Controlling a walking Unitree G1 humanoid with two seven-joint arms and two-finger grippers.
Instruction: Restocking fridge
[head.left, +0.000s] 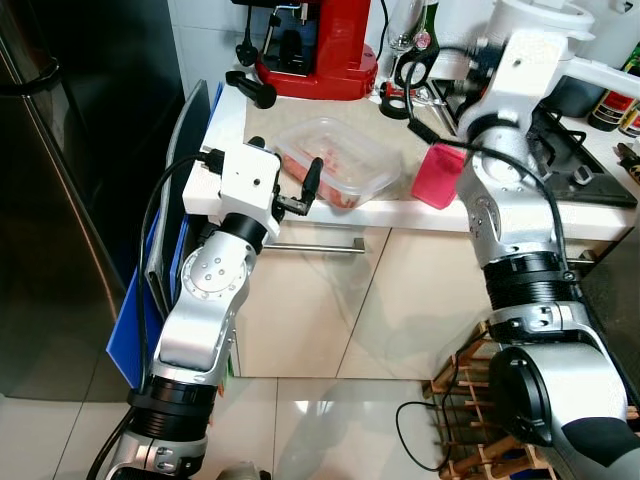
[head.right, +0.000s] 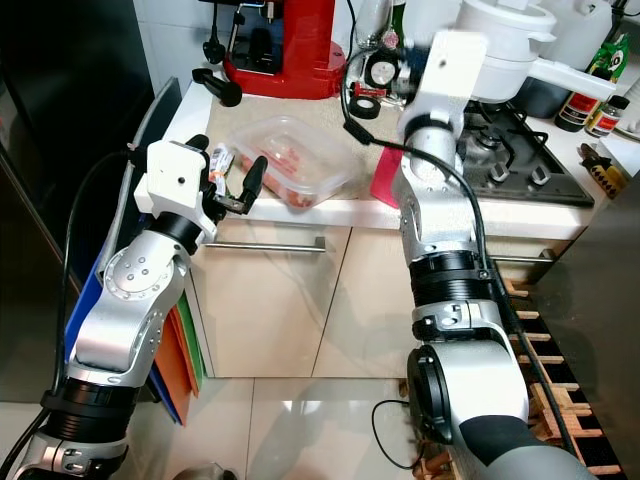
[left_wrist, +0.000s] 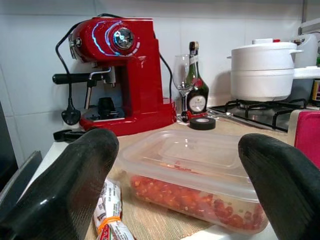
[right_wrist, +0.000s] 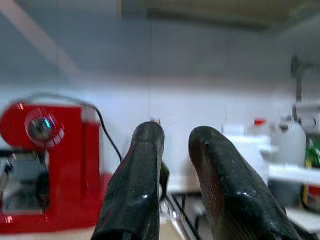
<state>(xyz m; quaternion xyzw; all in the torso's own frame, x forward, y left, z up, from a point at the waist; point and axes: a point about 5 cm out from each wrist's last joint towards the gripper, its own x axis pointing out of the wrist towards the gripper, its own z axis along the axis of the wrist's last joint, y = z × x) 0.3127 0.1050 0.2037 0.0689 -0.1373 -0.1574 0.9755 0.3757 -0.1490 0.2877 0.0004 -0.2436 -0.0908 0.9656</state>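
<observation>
A clear lidded plastic container of red chopped food sits near the front edge of the beige counter. My left gripper is open at the counter's left front corner, level with the container and just short of it. In the left wrist view the container lies ahead between the two spread fingers. A small wrapped packet lies beside it, closer to the gripper. My right gripper is raised above the counter, slightly open and holding nothing, pointing toward the back wall.
The dark fridge stands on the left with blue boards leaning between it and the cabinet. A red coffee machine, a pink rigid object, a hob with a white pot and bottles fill the counter. A wooden rack is on the floor at right.
</observation>
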